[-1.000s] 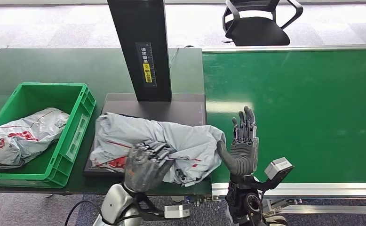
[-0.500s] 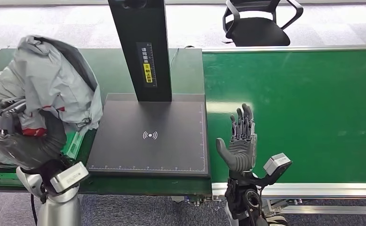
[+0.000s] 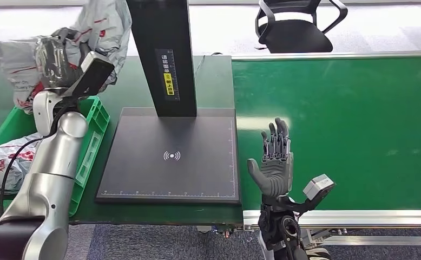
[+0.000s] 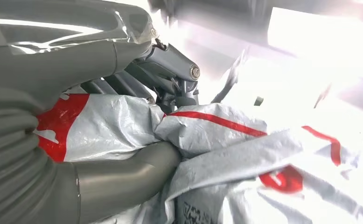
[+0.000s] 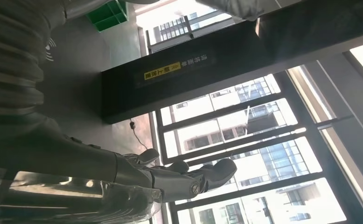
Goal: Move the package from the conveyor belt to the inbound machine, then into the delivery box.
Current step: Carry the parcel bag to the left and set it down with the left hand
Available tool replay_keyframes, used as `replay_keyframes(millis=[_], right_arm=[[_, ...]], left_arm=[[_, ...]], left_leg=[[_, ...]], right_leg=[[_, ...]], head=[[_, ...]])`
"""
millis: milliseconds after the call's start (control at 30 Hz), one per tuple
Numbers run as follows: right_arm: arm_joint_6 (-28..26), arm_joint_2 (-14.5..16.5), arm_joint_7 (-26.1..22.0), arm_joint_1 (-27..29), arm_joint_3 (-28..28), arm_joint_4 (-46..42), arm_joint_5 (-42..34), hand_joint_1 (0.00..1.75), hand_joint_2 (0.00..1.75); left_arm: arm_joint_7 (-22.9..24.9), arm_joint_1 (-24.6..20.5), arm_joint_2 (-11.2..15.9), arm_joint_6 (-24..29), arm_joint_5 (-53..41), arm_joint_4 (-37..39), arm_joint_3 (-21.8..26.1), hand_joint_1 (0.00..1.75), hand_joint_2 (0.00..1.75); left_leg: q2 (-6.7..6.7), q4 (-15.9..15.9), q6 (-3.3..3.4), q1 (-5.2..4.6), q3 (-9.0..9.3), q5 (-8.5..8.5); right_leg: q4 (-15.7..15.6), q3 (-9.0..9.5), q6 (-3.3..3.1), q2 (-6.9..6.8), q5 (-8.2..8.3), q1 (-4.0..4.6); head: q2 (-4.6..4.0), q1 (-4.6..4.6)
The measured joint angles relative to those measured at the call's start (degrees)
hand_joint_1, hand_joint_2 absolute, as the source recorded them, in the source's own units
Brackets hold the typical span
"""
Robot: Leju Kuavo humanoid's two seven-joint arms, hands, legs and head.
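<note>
holding the package up high in my left hand, fingers clamped into the crinkly grey plastic with the red print on it. from the wrist camera you can see the thumb pressed in under one fold and the darker fingers dug in from the other side, so the grip is on loose film, not on whatever is inside. most of the bag flops out past the hand.

it's up over the far end of the green box, roughly above its back rim, and partly overlapping the scanner's black post as i see it, though i can't tell if it's actually touching. the scanner pad is bare, so i'd say that step is done and only the drop is left. there's another bag lying in the box.

my right hand is just held up, fingers apart, holding nothing, at the near edge of the belt.

what worries me: the bag hangs wide and high, so letting go here could land it on the rim or outside the far side. the slack film could also snag on my fingers and drag when i open up. i'd lower it over the middle of the box first.
</note>
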Motion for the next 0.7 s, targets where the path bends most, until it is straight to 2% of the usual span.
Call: replay_keyframes(millis=[100, 233, 433, 567, 700], right_arm=[[0.99, -0.19, 0.0, 0.66, -0.57, 0.0, -0.09, 0.0, 1.75], [1.32, -0.31, 0.0, 1.21, -1.2, 0.0, -0.03, 0.0, 1.75], [1.36, -0.33, 0.0, 1.29, -1.62, -0.02, 0.04, 0.0, 1.75], [1.64, -0.33, 0.0, 1.64, -1.81, -0.17, 0.17, 0.0, 1.75], [1.93, -0.33, 0.0, 2.2, -2.01, -0.46, 0.32, 0.0, 1.75]], left_arm=[[4.92, -3.77, 1.47, -5.16, -2.42, 9.33, -1.11, 1.73, 1.75], [6.48, -6.11, 2.74, -6.38, -3.43, 16.45, -2.14, 1.73, 1.75], [7.29, -7.42, 3.46, -7.27, -3.88, 20.77, -2.66, 1.75, 1.75], [11.83, -8.04, 4.26, -11.06, -6.48, 22.6, -3.51, 1.75, 1.75], [14.56, -8.09, 6.03, -12.05, -7.98, 23.78, -3.98, 1.75, 1.75]], left_leg=[[0.17, 0.0, -0.02, 0.0, -0.02, -0.02], [0.24, 0.0, -0.06, 0.0, -0.06, -0.05], [0.24, -0.01, -0.06, 0.0, -0.09, -0.05], [0.25, -0.01, -0.06, 0.0, -0.09, -0.05], [0.25, -0.01, -0.06, 0.01, -0.09, -0.05]], right_leg=[[0.01, -0.06, 0.0, 0.15, 0.01, 0.0], [0.02, -0.15, -0.01, 0.28, 0.01, 0.0], [0.01, -0.17, -0.01, 0.28, 0.0, 0.0], [0.02, -0.15, -0.01, 0.29, 0.01, 0.0], [0.04, -0.17, -0.02, 0.3, 0.01, 0.01]], head=[[0.0, 0.01], [0.0, 0.0], [0.0, 0.0], [0.0, 0.0], [0.0, 0.0]])
